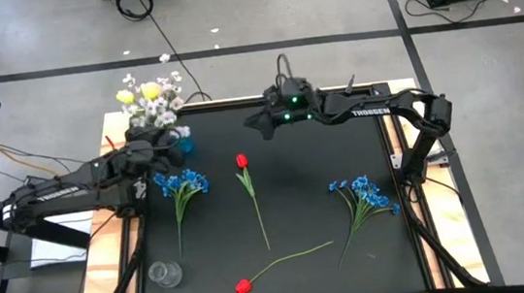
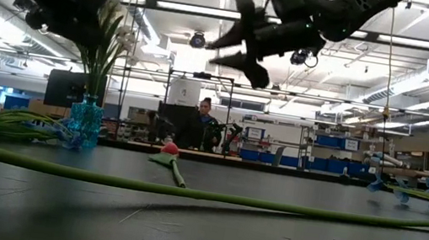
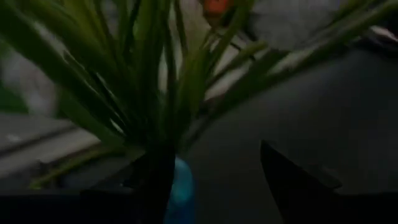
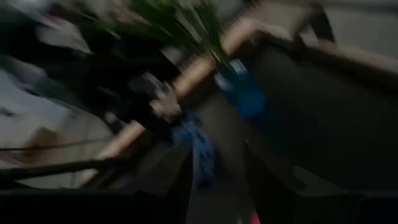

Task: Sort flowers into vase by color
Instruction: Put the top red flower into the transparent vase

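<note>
I'm hovering my left gripper [image 1: 151, 153] beside the blue vase [image 1: 182, 143], jaws spread and empty, likely just clear of the yellow and white bunch [image 1: 151, 98]. My right gripper [image 1: 257, 121] is hanging mid-air, part-open, holding nothing. Red tulips [image 1: 241, 161] and blue sprays [image 1: 181, 183] are lying loose on the mat, unsorted.
</note>
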Motion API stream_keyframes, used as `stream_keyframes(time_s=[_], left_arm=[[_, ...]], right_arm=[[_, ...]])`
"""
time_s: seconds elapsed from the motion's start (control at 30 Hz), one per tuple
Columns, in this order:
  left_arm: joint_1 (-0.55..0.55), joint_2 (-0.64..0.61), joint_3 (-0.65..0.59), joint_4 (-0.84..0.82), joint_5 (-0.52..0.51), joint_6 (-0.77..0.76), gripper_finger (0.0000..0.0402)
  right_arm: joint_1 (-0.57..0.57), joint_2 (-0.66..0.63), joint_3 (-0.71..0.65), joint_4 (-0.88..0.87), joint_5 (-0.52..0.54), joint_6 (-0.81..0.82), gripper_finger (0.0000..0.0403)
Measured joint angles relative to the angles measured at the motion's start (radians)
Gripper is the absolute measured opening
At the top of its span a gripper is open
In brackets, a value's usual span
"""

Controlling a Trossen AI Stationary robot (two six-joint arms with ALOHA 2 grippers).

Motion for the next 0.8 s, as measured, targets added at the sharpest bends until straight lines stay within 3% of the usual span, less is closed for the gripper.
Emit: stream_keyframes(time_s=[0.17, 0.4, 0.5, 0.63, 0.8], left_arm=[[0.000, 0.000, 0.084, -0.219, 0.137, -0.104, 0.0243], [0.000, -0.001, 0.179, -0.497, 0.238, -0.302, 0.0243], [0.000, -0.001, 0.180, -0.593, 0.334, -0.399, 0.0243], [-0.010, 0.018, 0.179, -0.660, 0.473, -0.456, 0.0243], [-0.046, 0.049, 0.179, -0.649, 0.500, -0.463, 0.0243]], right_arm=[[0.036, 0.008, 0.000, -0.144, 0.059, 0.035, 0.0153], [0.105, 0.061, 0.000, -0.214, 0.116, 0.103, 0.0153], [0.132, 0.107, 0.000, -0.220, 0.128, 0.169, 0.0152], [0.171, 0.170, 0.000, -0.199, 0.115, 0.231, 0.0152], [0.216, 0.255, 0.013, -0.199, 0.133, 0.246, 0.0152]])
